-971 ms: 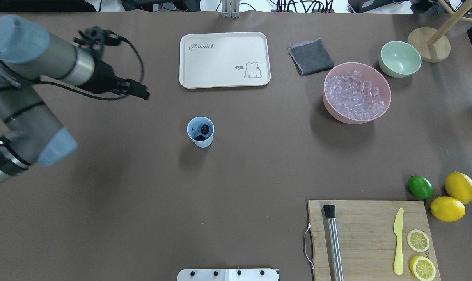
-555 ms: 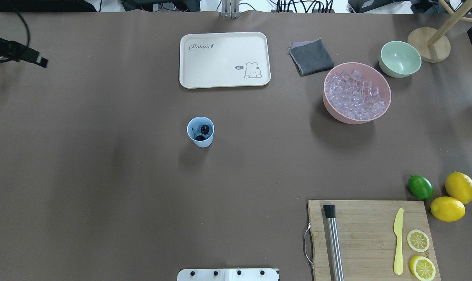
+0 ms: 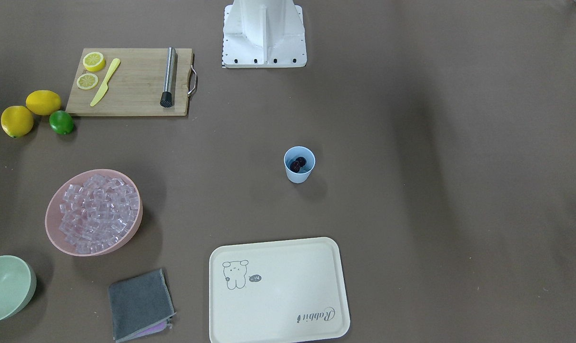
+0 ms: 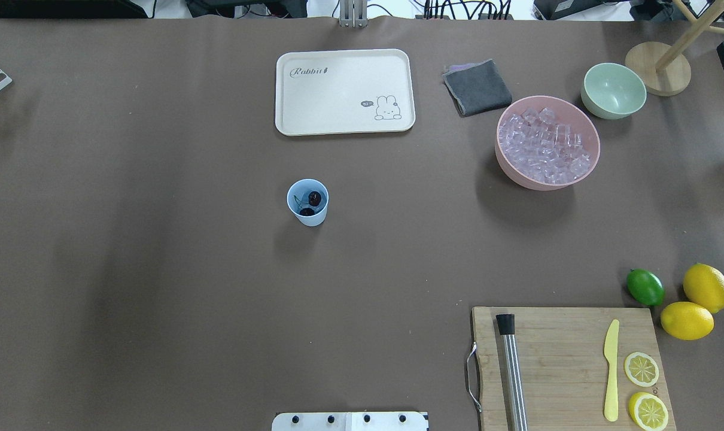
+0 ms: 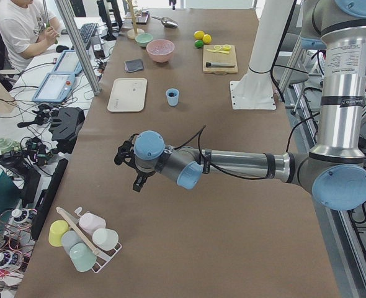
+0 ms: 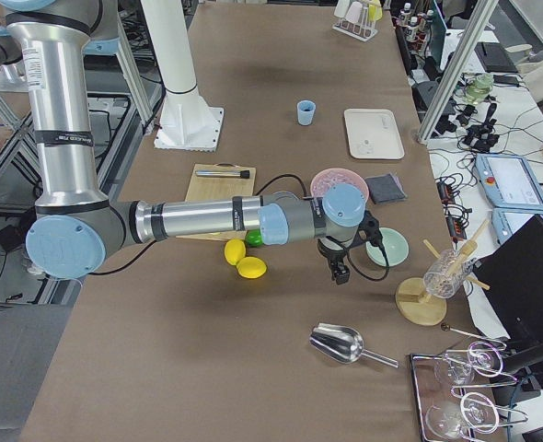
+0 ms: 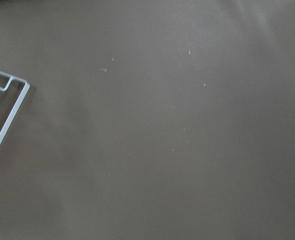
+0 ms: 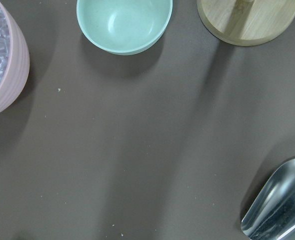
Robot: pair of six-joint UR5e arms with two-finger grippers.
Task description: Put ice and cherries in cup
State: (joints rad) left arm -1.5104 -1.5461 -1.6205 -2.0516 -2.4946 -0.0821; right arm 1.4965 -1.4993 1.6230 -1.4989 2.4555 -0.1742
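The light blue cup (image 4: 307, 203) stands upright mid-table, also in the front view (image 3: 299, 166). The dark red cherries (image 4: 312, 202) lie inside it. The ice (image 4: 546, 146) fills the pink bowl (image 4: 520, 173) at the right, well apart from the cup. No ice shows in the cup. My left gripper (image 5: 137, 181) hovers over bare table far to the cup's left and shows only in the exterior left view. My right gripper (image 6: 339, 273) hangs beyond the pink bowl, near the green bowl, and shows only in the exterior right view. Both are open.
A cream tray (image 4: 344, 91) and a grey cloth (image 4: 477, 87) lie behind the cup. The pale green bowl (image 4: 613, 91), wooden stand (image 4: 657, 69), cutting board (image 4: 568, 365) with muddler and knife, lime (image 4: 645, 287) and lemons sit at the right. A metal scoop (image 6: 350, 345) and a cup rack (image 5: 84, 239) lie at the table ends.
My left arm has pulled back to the left and left the overhead view. The cup, cherries and ice have not moved.
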